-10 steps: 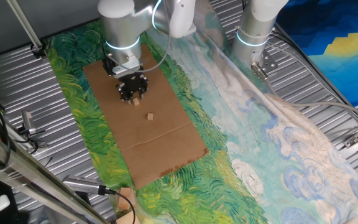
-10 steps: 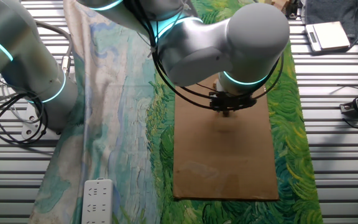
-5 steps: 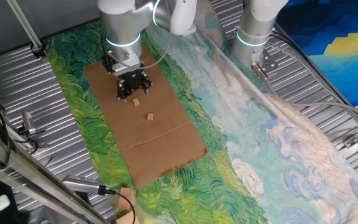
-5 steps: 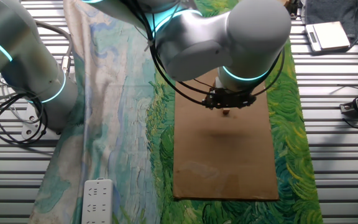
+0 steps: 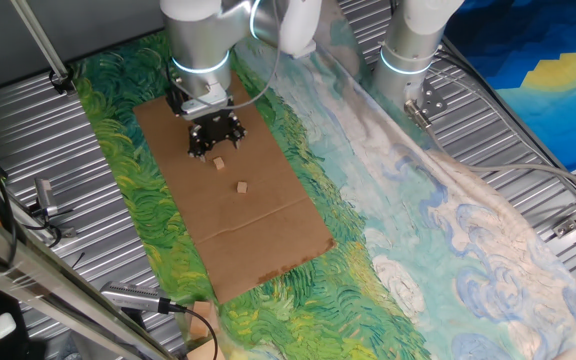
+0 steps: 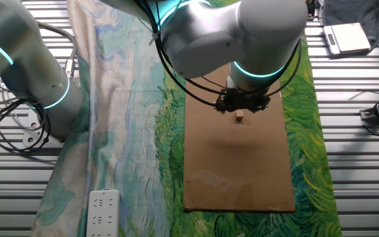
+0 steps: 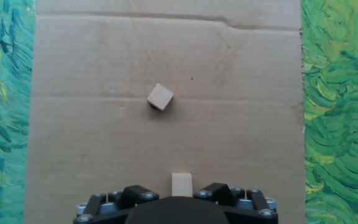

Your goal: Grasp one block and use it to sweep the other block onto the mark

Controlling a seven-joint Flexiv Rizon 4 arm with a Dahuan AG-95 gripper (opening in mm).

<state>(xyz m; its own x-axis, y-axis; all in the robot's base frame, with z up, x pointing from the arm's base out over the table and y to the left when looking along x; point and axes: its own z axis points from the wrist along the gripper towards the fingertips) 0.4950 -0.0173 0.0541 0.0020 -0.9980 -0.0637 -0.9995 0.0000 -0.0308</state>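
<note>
Two small tan wooden blocks lie on a brown cardboard sheet (image 5: 258, 230). The near block (image 7: 181, 185) (image 5: 220, 161) (image 6: 240, 118) rests on the cardboard just beyond my gripper (image 7: 179, 194) (image 5: 214, 147) (image 6: 241, 105). The gripper hangs above it without touching, and its jaws stand wider apart than the block. The other block (image 7: 160, 97) (image 5: 241, 186) lies farther out, turned at an angle. A small dark patch shows under its lower left corner. I cannot tell whether that patch is the mark or a shadow.
The cardboard lies on a green and blue painted cloth (image 5: 388, 250) over a ribbed metal table (image 5: 28, 130). A second arm's base (image 5: 413, 45) stands at the back. A power strip (image 6: 102, 209) and a scale (image 6: 347, 38) sit at the edges.
My gripper has risen and drawn back from the near block, which now lies free on the cardboard. The far block has not moved.
</note>
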